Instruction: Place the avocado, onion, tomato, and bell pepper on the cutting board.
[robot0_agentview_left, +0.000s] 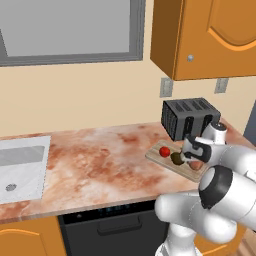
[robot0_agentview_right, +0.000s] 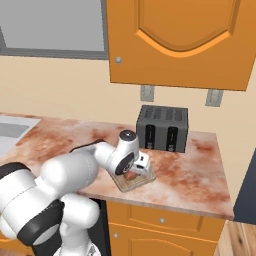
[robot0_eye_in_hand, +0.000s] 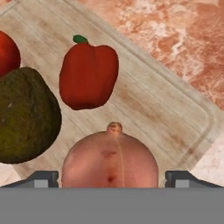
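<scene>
The light wooden cutting board (robot0_eye_in_hand: 175, 113) carries all the vegetables. In the hand view the pinkish-brown onion (robot0_eye_in_hand: 109, 159) rests on it between my finger tips, with a narrow gap on each side, so my gripper (robot0_eye_in_hand: 113, 179) is open around it. The red bell pepper (robot0_eye_in_hand: 89, 76) lies just beyond the onion, the dark avocado (robot0_eye_in_hand: 26, 116) to its left, and the tomato (robot0_eye_in_hand: 6, 52) at the left edge. From the left base camera, the tomato (robot0_agentview_left: 164, 151), avocado (robot0_agentview_left: 176, 158) and onion (robot0_agentview_left: 196, 165) sit on the board (robot0_agentview_left: 167, 161), under my gripper (robot0_agentview_left: 192, 157).
A black toaster (robot0_agentview_left: 190, 117) stands right behind the board, near the counter's right end. A sink (robot0_agentview_left: 20, 167) is set into the counter far left. Orange wall cabinets (robot0_agentview_right: 175, 40) hang above. The board (robot0_agentview_right: 131, 184) lies close to the counter's front edge.
</scene>
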